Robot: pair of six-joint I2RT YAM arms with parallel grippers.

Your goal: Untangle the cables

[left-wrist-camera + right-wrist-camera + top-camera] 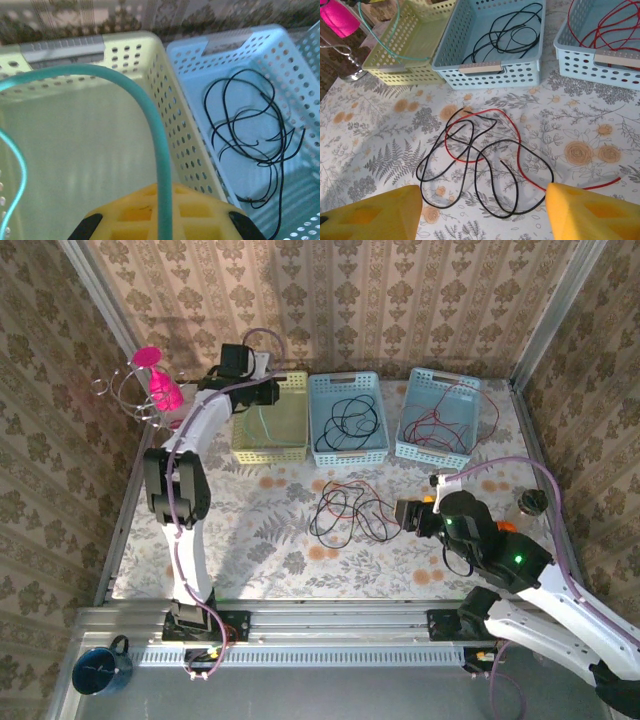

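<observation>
On the left, the left gripper [164, 200] is reached out over the yellow basket [270, 455], jaws pinched tight on the teal cable [161, 160]. The cable arches up from the fingers and hangs into the basket, so we judge it is held there to be dropped in. Next along, the middle blue basket [350, 458] holds a loose coil of black cables [250, 145]. In front of it on the flowered table [260, 540] lies the remaining tangle [485, 160], red and black strands looped across one another (not knotted tightly, as far as we can tell). The right blue basket [432, 452] keeps the red cables [440, 415], so the sorting seems to go by colour. Rightmost, the right gripper [481, 192] hovers well above the table just beside the tangle with its jaws spread wide and nothing between them, and we read this as lining up for a strand.
</observation>
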